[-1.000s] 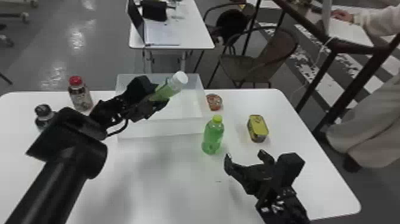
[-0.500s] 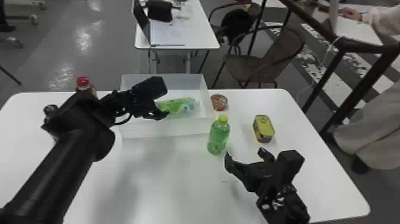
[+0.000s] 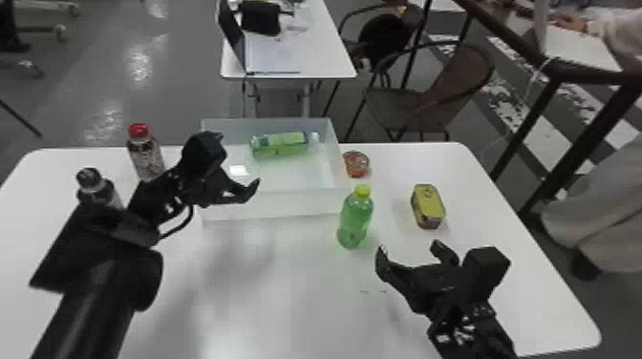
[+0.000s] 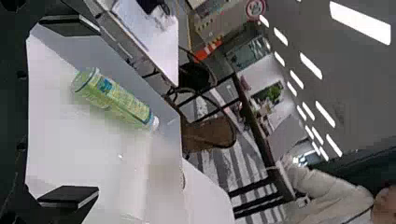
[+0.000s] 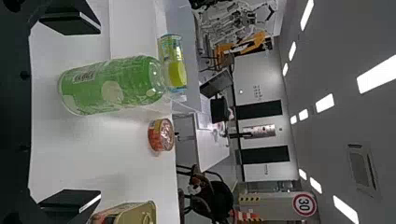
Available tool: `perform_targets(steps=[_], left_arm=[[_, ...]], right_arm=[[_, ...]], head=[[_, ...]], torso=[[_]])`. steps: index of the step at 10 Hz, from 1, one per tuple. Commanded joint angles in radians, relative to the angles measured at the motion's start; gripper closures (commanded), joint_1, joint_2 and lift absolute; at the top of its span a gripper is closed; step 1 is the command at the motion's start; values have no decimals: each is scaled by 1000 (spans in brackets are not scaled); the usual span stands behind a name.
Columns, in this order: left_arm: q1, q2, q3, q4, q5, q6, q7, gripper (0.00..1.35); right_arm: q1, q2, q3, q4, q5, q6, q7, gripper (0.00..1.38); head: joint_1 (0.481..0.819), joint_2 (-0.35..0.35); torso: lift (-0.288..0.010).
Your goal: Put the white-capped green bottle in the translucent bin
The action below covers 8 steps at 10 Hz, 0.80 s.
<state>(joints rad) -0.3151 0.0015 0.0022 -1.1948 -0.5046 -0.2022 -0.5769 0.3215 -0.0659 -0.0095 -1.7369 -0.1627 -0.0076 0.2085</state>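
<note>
Green bottle [image 3: 281, 144] is in the bin [image 3: 272, 205]; my left pincer [image 3: 241, 184] is open, so I'm done.

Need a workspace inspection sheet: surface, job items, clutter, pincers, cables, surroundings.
Surface: white tabletop, small dark marks near the right pincer.
Job's things: white-capped green bottle lying on its side inside the translucent bin.
Clutter: yellow-capped green bottle, round tin, yellow-topped tin, red-capped bottle, black-capped bottle.
Pincers: left pincer open, by the bin; right pincer open, near the yellow-capped bottle; both empty.
Cables: black cable looped at the left wrist; white cord hanging off the dark table.
Surroundings: open laptop on a white table behind, chairs beside it.
</note>
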Motion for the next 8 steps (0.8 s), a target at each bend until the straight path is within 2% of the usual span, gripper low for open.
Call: perform_targets(steps=[1, 3, 4, 7, 8], left_arm=[[206, -4, 24, -174, 150, -3, 72, 104], [445, -4, 41, -335, 310, -28, 221, 104], [541, -4, 58, -379, 379, -77, 281, 104], [752, -4, 58, -430, 517, -244, 489, 104], [792, -4, 73, -430, 525, -278, 511, 104]], right_arm=[[33, 0, -33, -38, 2, 0, 0, 61], [65, 0, -63, -73, 8, 1, 0, 61], [82, 0, -78, -96, 14, 9, 0, 61], [183, 0, -155, -188, 15, 12, 0, 61], [198, 3, -164, -199, 15, 18, -4, 61]], head=[[695, -103], [695, -94], [695, -90], [695, -54], [695, -51]], torso=[[-90], [-90], [-90], [-90], [-90]])
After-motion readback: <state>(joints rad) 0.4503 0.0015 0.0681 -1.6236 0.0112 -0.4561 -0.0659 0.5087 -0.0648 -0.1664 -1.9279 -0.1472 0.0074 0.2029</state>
